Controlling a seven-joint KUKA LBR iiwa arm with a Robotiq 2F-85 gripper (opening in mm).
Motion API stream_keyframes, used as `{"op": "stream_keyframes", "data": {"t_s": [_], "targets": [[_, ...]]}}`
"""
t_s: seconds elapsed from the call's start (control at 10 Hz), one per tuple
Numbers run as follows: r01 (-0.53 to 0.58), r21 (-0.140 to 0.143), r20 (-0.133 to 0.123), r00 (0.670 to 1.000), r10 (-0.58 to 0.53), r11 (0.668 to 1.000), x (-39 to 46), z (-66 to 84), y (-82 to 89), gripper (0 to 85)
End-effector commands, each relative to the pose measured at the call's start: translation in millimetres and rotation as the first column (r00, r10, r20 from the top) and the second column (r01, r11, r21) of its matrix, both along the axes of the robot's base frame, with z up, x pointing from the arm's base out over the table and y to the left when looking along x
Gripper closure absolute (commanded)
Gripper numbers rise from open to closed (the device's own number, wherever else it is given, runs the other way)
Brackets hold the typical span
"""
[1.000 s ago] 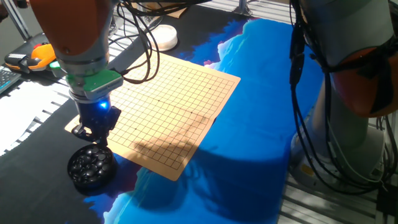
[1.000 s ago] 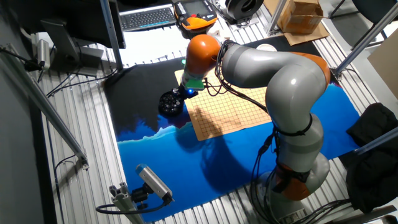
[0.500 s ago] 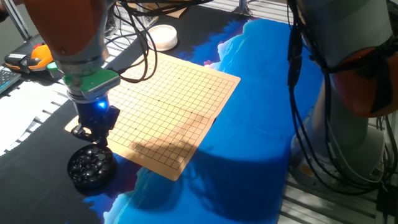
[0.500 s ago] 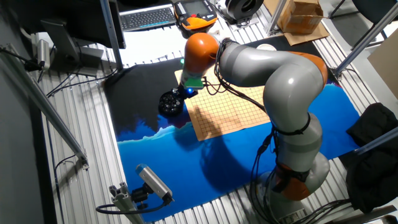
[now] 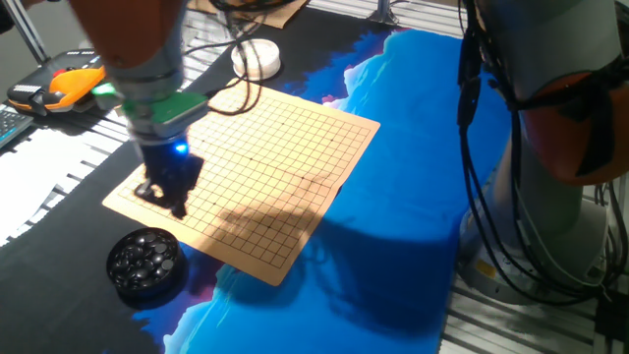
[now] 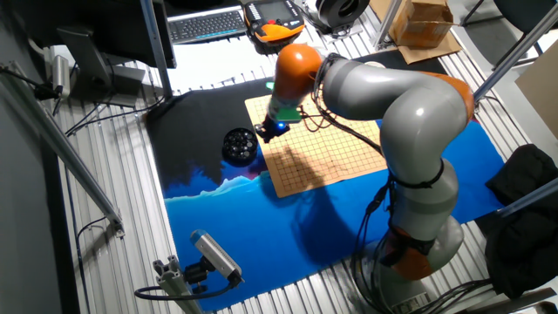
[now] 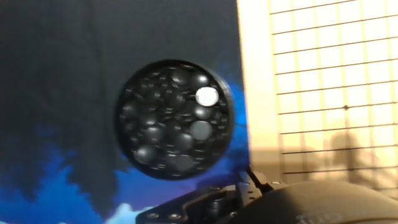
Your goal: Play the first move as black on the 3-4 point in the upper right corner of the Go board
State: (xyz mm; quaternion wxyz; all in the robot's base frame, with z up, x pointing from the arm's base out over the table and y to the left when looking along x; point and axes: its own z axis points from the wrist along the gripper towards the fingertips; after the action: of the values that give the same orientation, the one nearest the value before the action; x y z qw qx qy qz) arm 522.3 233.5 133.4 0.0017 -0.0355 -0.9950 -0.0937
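Clearly early: no stone lay on the pale wooden gridded Go board [image 5: 251, 175].
Tool: black two-finger gripper [image 5: 175, 202] hung over the board's edge nearest the round black bowl of stones [image 5: 144, 263]; whether clenched on a glossy black stone, I cannot tell.
Left: placing at the upper right 3-4 point.
Surface: black-and-blue cloth [image 5: 393, 197] covered the table.
Room: cables and a keyboard [image 6: 206, 23] beyond.

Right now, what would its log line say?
gripper: over board corner, beside bowl | jaws: unclear | stone held: unclear | board: no stones
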Motion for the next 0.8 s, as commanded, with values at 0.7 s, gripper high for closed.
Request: {"op": "stream_keyframes", "data": {"t_s": [0.7], "targets": [[0.017, -0.024, -0.036, 0.999, -0.018, 1.000, 1.4, -5.3, -12.3, 85.0]]}}
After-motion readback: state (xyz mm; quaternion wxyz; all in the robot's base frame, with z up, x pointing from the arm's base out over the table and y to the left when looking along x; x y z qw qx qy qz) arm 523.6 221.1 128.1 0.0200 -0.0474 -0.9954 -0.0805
